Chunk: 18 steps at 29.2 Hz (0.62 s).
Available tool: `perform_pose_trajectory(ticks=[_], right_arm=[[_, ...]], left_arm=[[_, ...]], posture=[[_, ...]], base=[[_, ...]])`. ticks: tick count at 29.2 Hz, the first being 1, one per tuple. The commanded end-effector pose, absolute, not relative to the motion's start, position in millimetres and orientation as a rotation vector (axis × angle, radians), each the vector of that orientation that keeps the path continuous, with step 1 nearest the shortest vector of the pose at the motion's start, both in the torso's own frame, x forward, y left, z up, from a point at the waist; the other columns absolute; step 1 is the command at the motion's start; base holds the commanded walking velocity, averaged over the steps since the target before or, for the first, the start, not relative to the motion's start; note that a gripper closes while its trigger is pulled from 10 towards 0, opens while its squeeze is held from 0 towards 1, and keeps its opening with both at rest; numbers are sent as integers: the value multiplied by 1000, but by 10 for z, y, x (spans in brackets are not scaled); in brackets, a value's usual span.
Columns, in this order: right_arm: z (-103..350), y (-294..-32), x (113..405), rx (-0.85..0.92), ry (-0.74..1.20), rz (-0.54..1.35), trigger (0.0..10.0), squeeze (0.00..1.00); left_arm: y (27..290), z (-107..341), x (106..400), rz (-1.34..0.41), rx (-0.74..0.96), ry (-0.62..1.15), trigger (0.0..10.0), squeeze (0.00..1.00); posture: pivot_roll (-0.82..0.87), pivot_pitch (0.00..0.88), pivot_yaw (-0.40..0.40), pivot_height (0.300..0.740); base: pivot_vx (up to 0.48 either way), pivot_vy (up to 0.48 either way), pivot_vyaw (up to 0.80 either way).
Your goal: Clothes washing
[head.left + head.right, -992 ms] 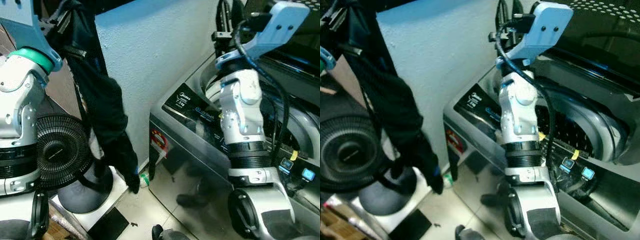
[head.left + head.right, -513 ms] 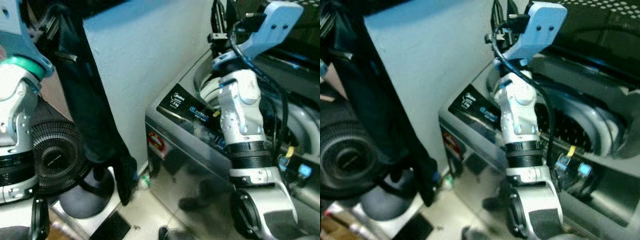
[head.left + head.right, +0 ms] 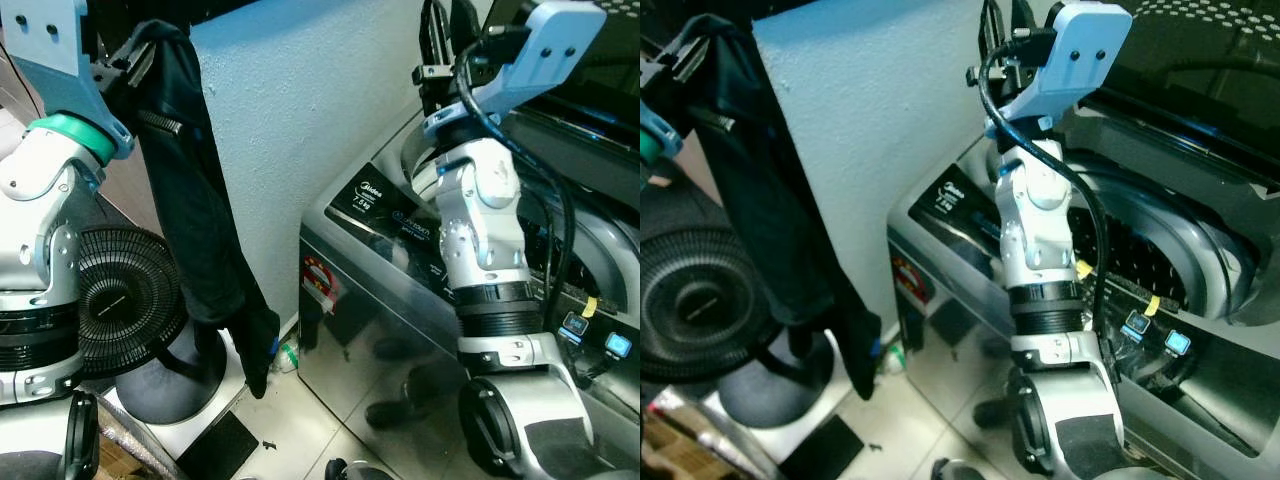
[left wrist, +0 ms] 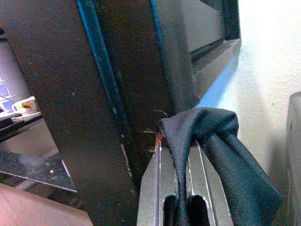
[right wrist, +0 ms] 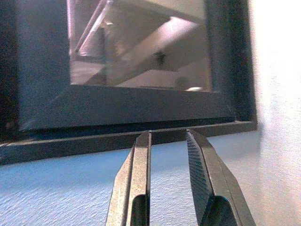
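A long black garment [image 3: 195, 210] hangs from my left gripper [image 4: 181, 155], which is shut on its top fold high at the left, beside the white wall. Its lower end [image 3: 260, 350] dangles just above the floor, left of the washing machine [image 3: 380, 310]. The silver top-loading machine stands at the right with its lid up and the drum opening [image 3: 1160, 250] showing. My right gripper [image 5: 167, 134] is raised above the machine's back left corner, facing a dark window frame, open by a narrow gap with nothing between its fingers [image 3: 440, 30].
A black floor fan [image 3: 125, 300] on a round base [image 3: 170, 385] stands at the lower left, behind the hanging garment. The white wall corner [image 3: 300, 100] juts out between fan and machine. Tiled floor [image 3: 290, 430] lies in front.
The garment swung and now hangs straighter from my left gripper. The head view swayed sideways and came back. My right arm stays raised.
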State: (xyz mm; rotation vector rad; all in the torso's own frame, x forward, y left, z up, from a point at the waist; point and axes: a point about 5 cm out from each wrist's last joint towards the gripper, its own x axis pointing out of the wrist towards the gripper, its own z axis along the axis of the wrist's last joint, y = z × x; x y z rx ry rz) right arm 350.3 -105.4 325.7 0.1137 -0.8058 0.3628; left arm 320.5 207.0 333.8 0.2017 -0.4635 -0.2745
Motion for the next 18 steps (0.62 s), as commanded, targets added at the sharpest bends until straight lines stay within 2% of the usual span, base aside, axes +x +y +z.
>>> perform_pose_trajectory(ticks=[1,3,4,8,14,18], right_arm=[[3205,-977,3452,81,-804,462,10000,0],[3183,-941,3424,60,-801,518,10000,0],[3162,-908,3388,36,-794,576,10000,0],[3169,-906,3321,34,-801,594,10000,0],[3129,-1036,3210,78,-799,527,10000,0],[3076,-1097,3208,99,-780,488,10000,0]], left_arm=[[1980,3310,3143,-357,223,-476,10000,0],[1935,3281,3106,-409,230,-473,10000,0],[1888,3219,3030,-503,241,-452,10000,0],[1950,3110,2846,-575,229,-390,10000,0],[2144,3052,2581,-501,238,-343,10000,0],[2216,3095,2558,-449,251,-361,10000,0]], posture=[[151,48,46,740],[149,50,47,740],[148,51,50,740],[141,58,53,740],[165,79,38,740],[167,80,38,740]], base=[[0,0,0],[0,0,0],[0,0,0],[0,0,0],[0,0,0],[0,0,0]])
